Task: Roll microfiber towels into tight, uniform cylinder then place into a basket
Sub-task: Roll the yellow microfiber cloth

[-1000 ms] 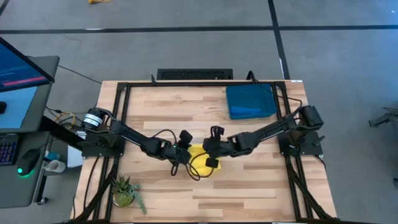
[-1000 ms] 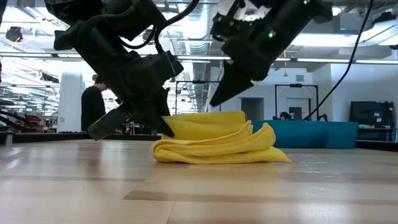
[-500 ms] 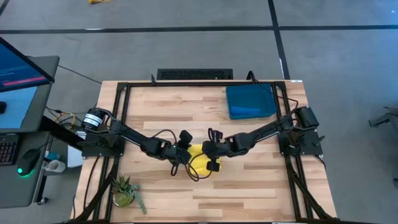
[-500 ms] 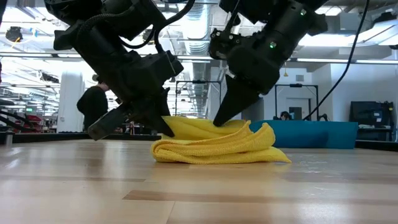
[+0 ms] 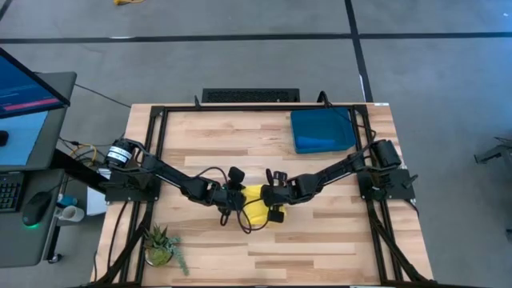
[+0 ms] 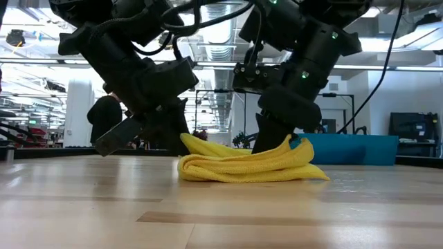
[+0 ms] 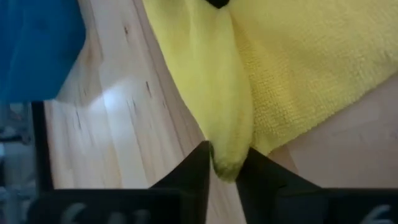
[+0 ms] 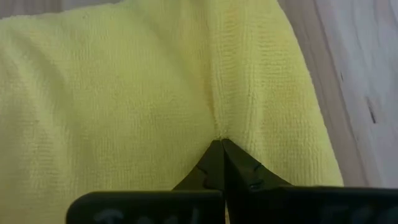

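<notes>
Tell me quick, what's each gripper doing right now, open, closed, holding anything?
Left gripper: closed around a fold of the yellow towel.
Right gripper: closed, pinching a pleat of the same towel.

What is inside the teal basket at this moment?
The basket holds a bright blue towel along its front side. The floor beneath the towel is covered. The yellow towel lies outside, between both grippers.

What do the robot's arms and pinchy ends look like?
Both arms are dark and jointed, with black cables looping along them. The left gripper and the right gripper are chunky and black, with two pointed fingers. Small green lights glow on the right arm.
</notes>
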You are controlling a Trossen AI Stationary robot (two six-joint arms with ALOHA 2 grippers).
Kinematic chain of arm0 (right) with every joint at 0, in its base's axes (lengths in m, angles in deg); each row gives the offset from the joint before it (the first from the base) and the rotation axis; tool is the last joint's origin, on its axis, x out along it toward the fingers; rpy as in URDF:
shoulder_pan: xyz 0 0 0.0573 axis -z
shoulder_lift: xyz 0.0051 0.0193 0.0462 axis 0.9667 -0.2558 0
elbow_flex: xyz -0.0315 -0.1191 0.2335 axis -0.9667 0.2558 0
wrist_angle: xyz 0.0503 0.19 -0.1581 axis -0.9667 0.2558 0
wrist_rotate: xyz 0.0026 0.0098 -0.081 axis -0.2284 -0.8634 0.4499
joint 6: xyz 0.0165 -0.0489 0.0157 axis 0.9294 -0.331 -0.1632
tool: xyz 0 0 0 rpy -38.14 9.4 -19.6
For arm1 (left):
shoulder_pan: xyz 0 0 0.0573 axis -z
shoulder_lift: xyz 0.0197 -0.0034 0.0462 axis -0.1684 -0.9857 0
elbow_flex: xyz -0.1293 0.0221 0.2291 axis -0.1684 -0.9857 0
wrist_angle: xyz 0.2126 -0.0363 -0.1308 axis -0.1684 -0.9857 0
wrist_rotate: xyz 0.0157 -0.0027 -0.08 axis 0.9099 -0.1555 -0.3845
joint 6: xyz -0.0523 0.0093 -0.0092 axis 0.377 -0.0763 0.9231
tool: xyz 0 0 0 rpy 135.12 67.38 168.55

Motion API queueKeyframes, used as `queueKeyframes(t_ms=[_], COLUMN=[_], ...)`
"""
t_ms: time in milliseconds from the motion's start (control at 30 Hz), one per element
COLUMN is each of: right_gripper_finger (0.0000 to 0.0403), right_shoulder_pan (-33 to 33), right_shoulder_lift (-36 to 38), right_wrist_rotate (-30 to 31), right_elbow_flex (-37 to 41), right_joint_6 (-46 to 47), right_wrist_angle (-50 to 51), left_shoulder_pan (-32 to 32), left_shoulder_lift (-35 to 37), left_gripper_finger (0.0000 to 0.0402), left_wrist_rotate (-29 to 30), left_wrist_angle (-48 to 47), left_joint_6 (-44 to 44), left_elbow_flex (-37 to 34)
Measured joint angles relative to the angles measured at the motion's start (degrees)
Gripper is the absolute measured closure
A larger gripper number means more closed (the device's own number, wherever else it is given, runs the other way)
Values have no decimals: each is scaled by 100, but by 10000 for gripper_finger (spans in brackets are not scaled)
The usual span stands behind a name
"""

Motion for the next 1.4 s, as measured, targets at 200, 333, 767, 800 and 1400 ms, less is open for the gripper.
queueKeyframes(t_ms=[200, 333, 767, 800, 1400], right_gripper_finger=[387, 387, 388, 389, 387], right_shoulder_pan=[-30, -57, -85, -85, -76], right_shoulder_lift=[39, 33, 22, 22, 15], right_wrist_rotate=[-7, 13, -1, -1, -1], right_elbow_flex=[12, 14, 21, 21, 21], right_joint_6=[6, 8, 15, 15, 291], right_wrist_angle=[69, 50, -18, -22, -49], left_shoulder_pan=[0, 0, -241, -311, -260], left_shoulder_lift=[2, 90, 1349, 1339, -112], left_gripper_finger=[268, 240, 253, 255, 278], left_wrist_rotate=[84, 84, 28, -214, -860], left_wrist_angle=[-375, -987, -75, 117, 1070], left_joint_6=[881, 1678, 2131, 2156, 2225], left_elbow_flex=[0, 0, -156, -184, -177])
